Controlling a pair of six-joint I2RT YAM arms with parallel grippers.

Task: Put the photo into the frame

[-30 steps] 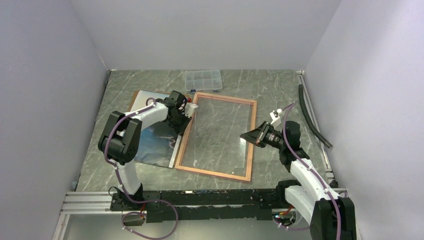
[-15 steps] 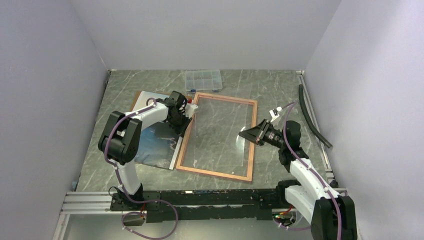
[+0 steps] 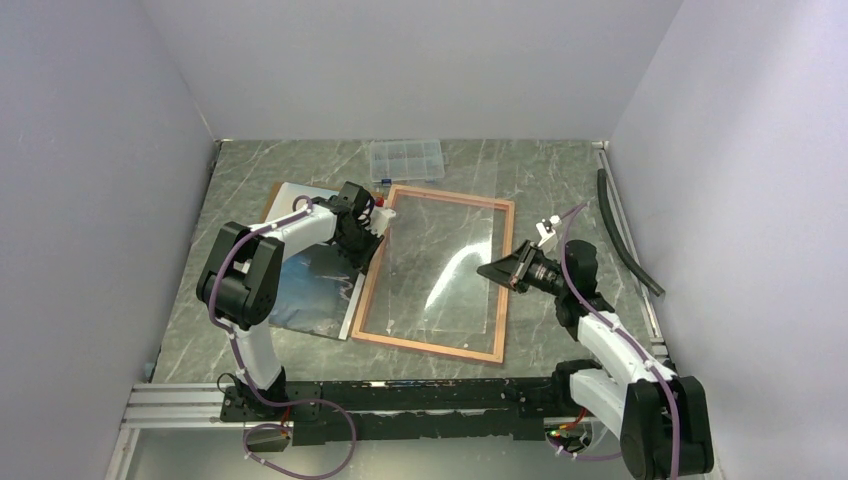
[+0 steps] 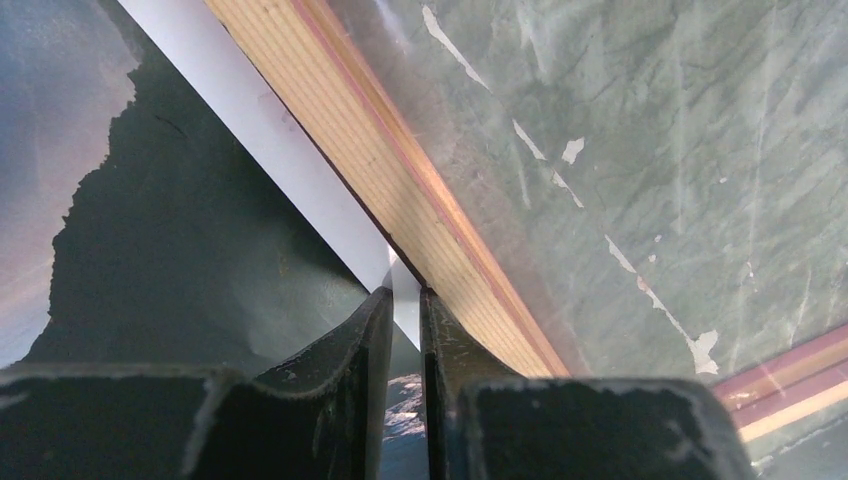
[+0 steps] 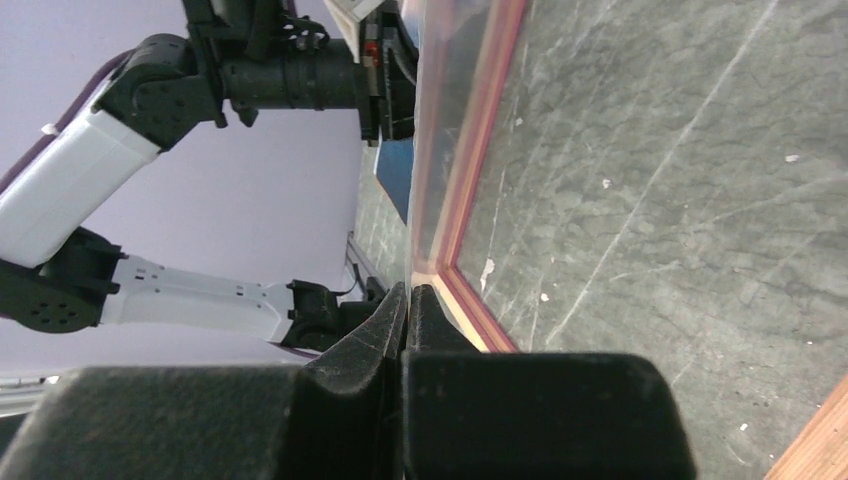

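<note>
clear pane (image 3: 440,270) in right fingers (image 3: 500,270), new curved glare, photo (image 3: 315,285) unmoved

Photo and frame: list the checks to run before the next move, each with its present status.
1. Left end effector pinching the photo by its white edge: not yet, the fingers are still slightly apart.
2. Photo inside the frame: not ok, it lies outside, along one rail.
3. Right end effector shut on the clear pane at its edge: ok.
4. Pane raised enough for the photo to slide beneath: cannot tell.
</note>
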